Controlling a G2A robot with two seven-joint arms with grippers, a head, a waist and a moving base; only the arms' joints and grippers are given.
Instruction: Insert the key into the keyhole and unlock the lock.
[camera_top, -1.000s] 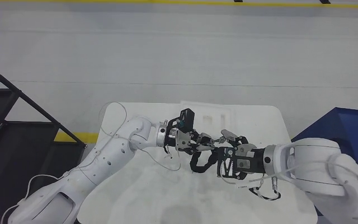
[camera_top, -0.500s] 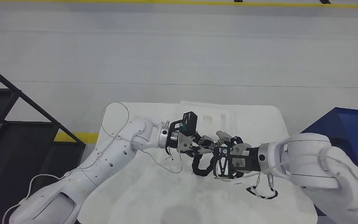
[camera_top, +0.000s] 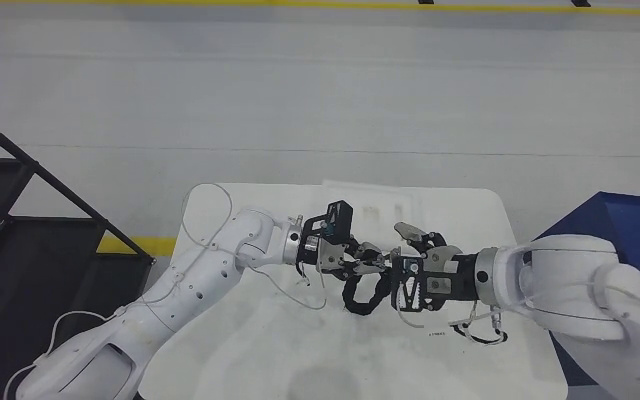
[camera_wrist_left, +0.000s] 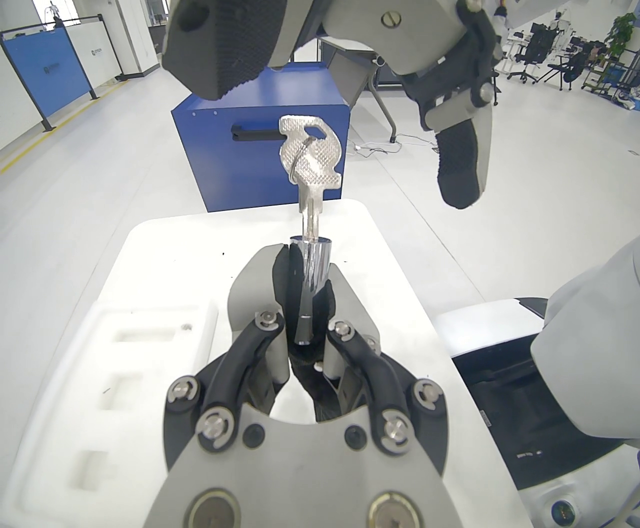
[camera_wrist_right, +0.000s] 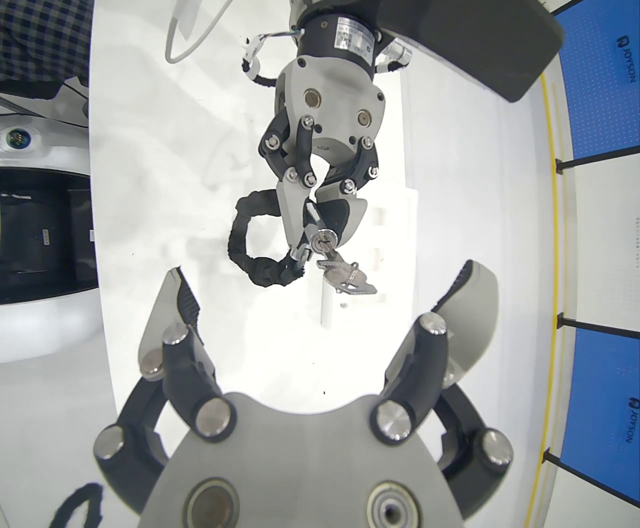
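Key (camera_wrist_left: 311, 160) seated in lock (camera_wrist_left: 312, 250), mid-frame above desk (camera_wrist_left: 150, 250); left gripper (camera_wrist_left: 305, 272) fingers clamped on lock. Right gripper (camera_wrist_right: 325, 290) fingers spread, key untouched. Risk: off-centre grasp cocks key, jams turn.

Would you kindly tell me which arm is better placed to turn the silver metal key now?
Right, probably. The right gripper is open, facing the silver metal key that stands in the chrome lock cylinder; the left gripper is shut on that cylinder.

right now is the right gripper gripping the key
No: the right gripper stands wide open, neither finger touching the key.
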